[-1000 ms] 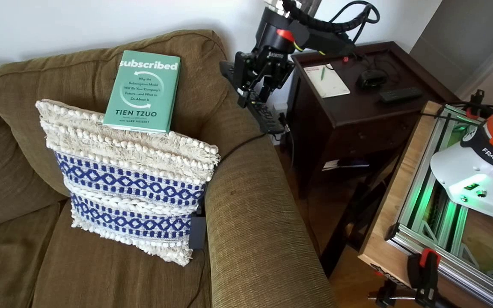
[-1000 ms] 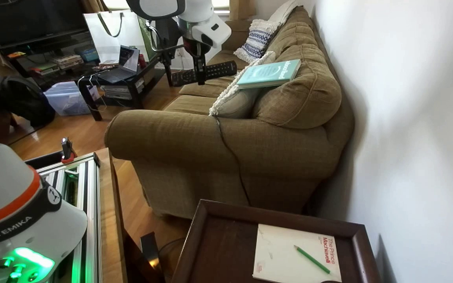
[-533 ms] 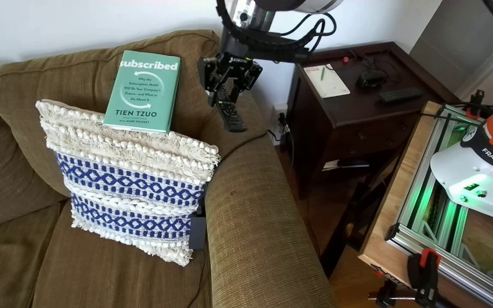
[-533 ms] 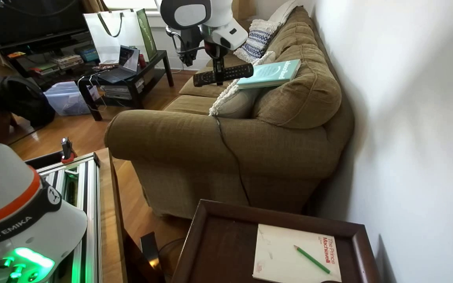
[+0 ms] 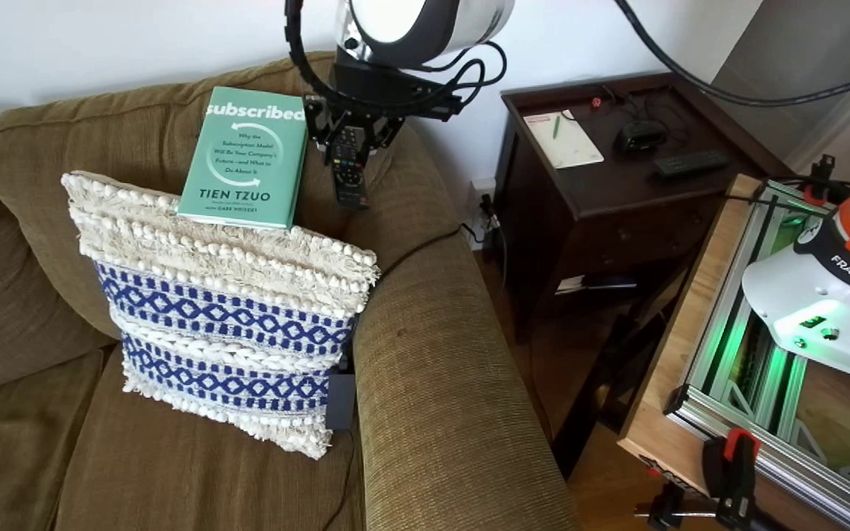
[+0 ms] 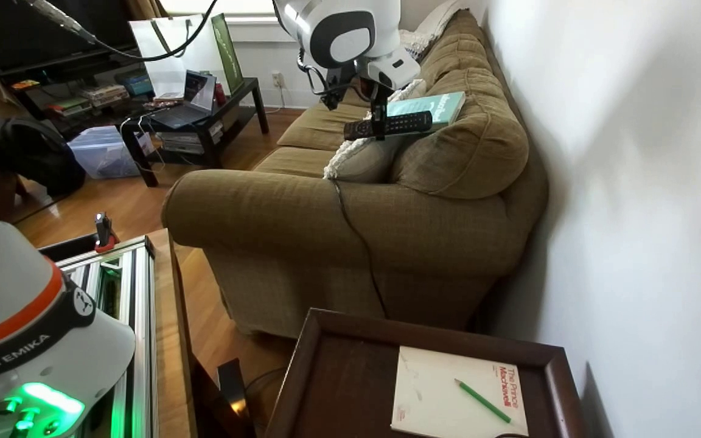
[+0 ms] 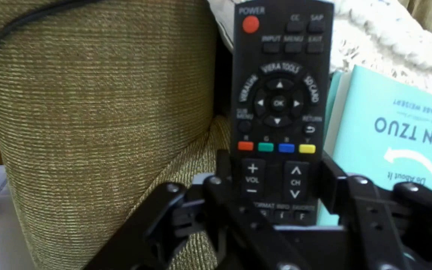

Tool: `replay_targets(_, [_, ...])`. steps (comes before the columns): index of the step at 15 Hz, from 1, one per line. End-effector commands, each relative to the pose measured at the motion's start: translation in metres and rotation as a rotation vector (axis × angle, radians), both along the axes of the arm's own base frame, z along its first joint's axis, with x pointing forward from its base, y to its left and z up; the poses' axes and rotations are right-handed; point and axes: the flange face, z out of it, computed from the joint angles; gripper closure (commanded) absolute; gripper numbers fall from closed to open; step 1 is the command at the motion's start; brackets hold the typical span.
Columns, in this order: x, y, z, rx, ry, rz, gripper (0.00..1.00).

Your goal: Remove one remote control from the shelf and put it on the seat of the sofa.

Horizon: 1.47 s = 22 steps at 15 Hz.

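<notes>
The pincer (image 7: 276, 174) is bringing the remote (image 7: 281, 101) over the sofa (image 6: 435, 237).
Over the last second the pair is drifting left in an exterior view, away from the desk (image 5: 609, 184), where another remote (image 5: 690, 164) is lying; the removal is seemingly done, and lowering to the seat (image 5: 189, 479) is still pending. The pincer is pinching the remote by its sides, hanging it near the green book (image 5: 244, 155). The remote is reading POWER, VIERA TOOLS and SD CARD; the book is showing "subscribed" and "TIEN TZUO".
</notes>
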Motion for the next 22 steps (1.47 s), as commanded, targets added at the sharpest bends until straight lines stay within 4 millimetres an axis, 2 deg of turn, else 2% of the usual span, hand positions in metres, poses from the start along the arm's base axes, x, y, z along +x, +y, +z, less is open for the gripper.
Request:
replay_targets(1, [0.031, 0.021, -0.015, -0.047, -0.02, -0.1, 0.7])
replay_targets(7, [0.053, 0.033, -0.028, -0.103, -0.029, -0.237, 0.7])
replay_targets(13, [0.062, 0.031, -0.031, -0.156, -0.057, -0.227, 0.7])
replay_targets(14, [0.062, 0.03, -0.031, -0.169, -0.062, -0.217, 0.66])
replay_targets(15, [0.063, 0.029, -0.03, -0.18, -0.07, -0.204, 0.2])
replay_targets(16, [0.063, 0.028, -0.028, -0.19, -0.077, -0.192, 0.19])
replay_targets(19, [0.062, 0.025, -0.016, -0.217, -0.099, -0.149, 0.01])
replay_targets(22, [0.054, 0.022, 0.0, -0.202, -0.09, -0.077, 0.0])
